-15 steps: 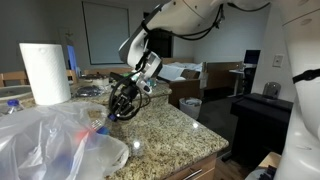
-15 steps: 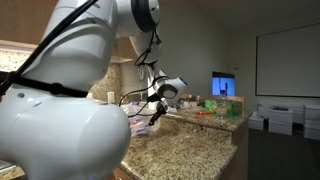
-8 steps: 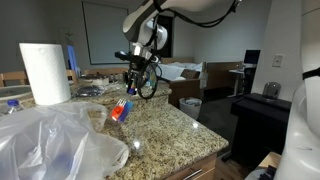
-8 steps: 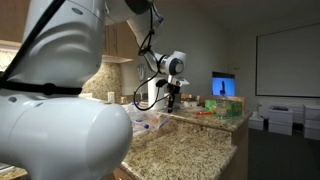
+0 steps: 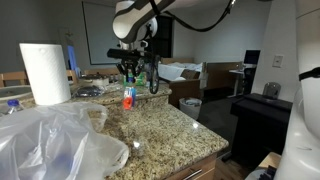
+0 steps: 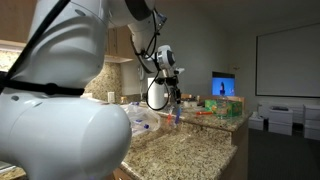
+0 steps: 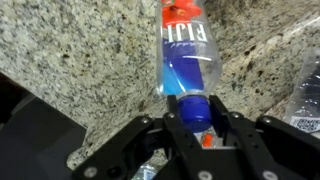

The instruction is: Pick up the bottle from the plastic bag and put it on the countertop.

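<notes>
Nearest in an exterior view, the crinkled plastic bag [image 5: 55, 140] fills the lower left corner, spread over the near end of the countertop [image 5: 165, 125]. Past it bare speckled granite runs on to the rounded edge at the right, and a paper towel roll [image 5: 45, 72] stands upright at the left.

Farther along the counter the gripper [image 5: 128, 78] points straight down with the bottle [image 5: 128, 98] hanging from it. The bottle is out of the bag and well apart from it. Its long axis is vertical, neck up in the jaws and base toward the granite. Whether the base touches the stone I cannot tell.

In the wrist view the fingers [image 7: 172, 128] are partly closed and pinch the blue cap end from both sides; the blue and red body runs away from them toward the counter.

Room to move — open granite lies all around the bottle. The counter's edge cuts diagonally close by on one side, with dark floor beyond, and the clear plastic bag lies at the opposite margin.
</notes>
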Robot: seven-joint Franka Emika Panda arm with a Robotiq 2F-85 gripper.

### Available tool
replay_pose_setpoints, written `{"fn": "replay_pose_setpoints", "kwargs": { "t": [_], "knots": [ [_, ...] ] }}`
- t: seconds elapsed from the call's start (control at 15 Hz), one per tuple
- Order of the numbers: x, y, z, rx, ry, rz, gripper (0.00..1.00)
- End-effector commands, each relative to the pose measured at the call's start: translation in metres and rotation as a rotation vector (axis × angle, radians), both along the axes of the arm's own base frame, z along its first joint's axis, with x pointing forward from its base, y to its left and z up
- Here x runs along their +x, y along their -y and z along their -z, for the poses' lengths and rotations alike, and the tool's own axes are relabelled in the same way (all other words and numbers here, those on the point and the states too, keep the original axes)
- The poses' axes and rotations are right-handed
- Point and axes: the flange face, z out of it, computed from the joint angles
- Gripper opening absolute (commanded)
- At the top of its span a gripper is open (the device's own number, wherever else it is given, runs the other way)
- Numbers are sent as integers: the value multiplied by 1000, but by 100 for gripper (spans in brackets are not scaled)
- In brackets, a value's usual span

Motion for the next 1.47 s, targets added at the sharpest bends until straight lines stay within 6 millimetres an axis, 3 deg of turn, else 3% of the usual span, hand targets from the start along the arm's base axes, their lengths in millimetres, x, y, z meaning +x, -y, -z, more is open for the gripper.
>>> {"fn": "replay_pose_setpoints", "kwargs": {
  "t": [0.0,0.33,0.6,0.8,1.07,1.4],
  "knots": [
    [5,-20,37,-154,66,-134,10],
    [22,-28,87,-303,251,-346,10],
    [30,-17,104,-275,348,-336,10],
    [25,-19,96,-265,417,-352,10],
    [18,-29,69,-234,526,-361,10],
    [-2,-48,42,-238,621,-402,10]
  ]
}}
